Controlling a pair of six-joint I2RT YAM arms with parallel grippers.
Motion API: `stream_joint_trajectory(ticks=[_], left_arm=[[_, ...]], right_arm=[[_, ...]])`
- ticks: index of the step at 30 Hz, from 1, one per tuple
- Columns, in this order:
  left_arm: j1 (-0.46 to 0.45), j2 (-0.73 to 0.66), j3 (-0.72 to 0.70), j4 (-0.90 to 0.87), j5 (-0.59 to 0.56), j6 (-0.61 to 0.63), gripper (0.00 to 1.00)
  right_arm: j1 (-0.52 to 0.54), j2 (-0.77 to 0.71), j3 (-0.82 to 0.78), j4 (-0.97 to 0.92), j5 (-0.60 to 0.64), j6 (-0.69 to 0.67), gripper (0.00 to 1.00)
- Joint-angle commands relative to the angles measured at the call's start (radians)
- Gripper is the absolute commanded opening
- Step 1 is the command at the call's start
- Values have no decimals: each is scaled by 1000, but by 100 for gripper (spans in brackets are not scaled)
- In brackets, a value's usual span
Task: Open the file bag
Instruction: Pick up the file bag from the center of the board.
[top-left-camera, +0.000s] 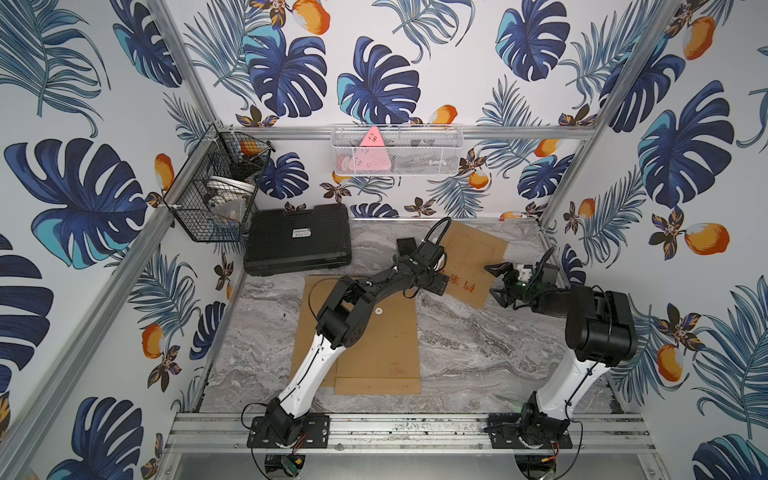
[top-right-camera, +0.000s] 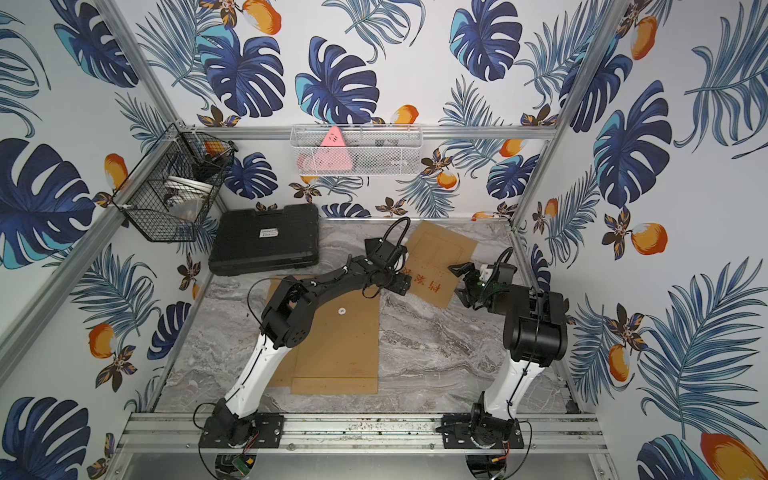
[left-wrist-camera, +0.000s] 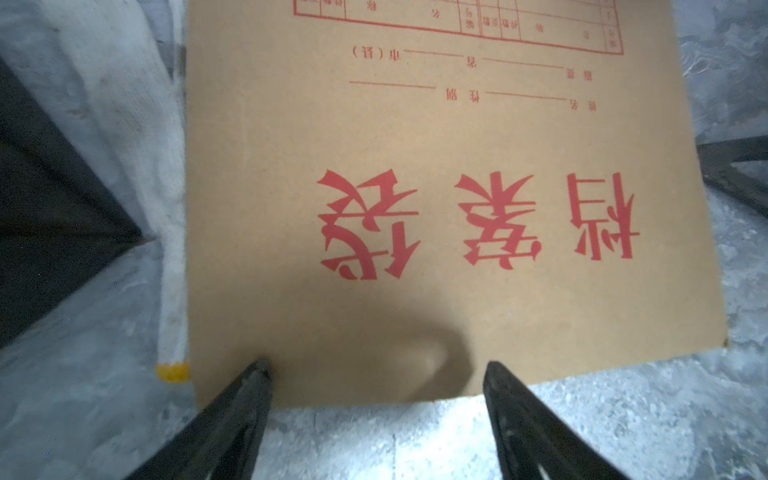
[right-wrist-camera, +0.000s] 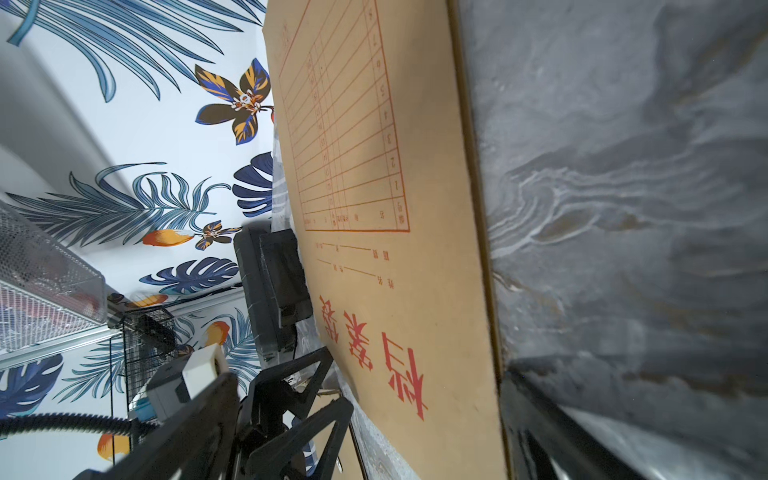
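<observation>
Brown kraft-paper file bag with large red characters (top-left-camera: 473, 266), flat and printed face up at the far right of the grey marbled counter (top-left-camera: 478, 345), askew to the walls. Closure nowhere in sight, presumably on the underside. At its near edge, left gripper (left-wrist-camera: 376, 374): jaws spread wide, holding nothing, both tips at the paper's border, a shallow dent in the sheet between them. Just beside the bag's right edge, right gripper (top-left-camera: 496, 282): fully wide, empty, apart from the paper. Nearer the robot, under the left arm, second plain kraft-paper bag with a white button (top-left-camera: 374, 353). Toward the far left, black plastic tool case (top-left-camera: 297, 241). Likely trouble from here: closing on one layer alone and creasing instead of lifting; shoving the thin bag along the smooth stone toward the wall through too flat a push; knocking the two grippers together in such close quarters.
</observation>
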Motion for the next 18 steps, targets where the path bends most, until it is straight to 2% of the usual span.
stream_joint_trajectory(ticks=[1, 6, 12, 18], left_arm=[[-3, 14, -18, -80, 55, 8, 85], [-3, 18, -17, -89, 56, 15, 85], [-3, 21, -11, -96, 52, 20, 86], [-3, 15, -10, -99, 51, 23, 86]], right_arm=[[6, 11, -27, 5, -29, 73, 98], [5, -10, -53, 104, -61, 119, 92], [6, -21, -68, 121, -67, 118, 77], [5, -30, -62, 52, -45, 78, 50]])
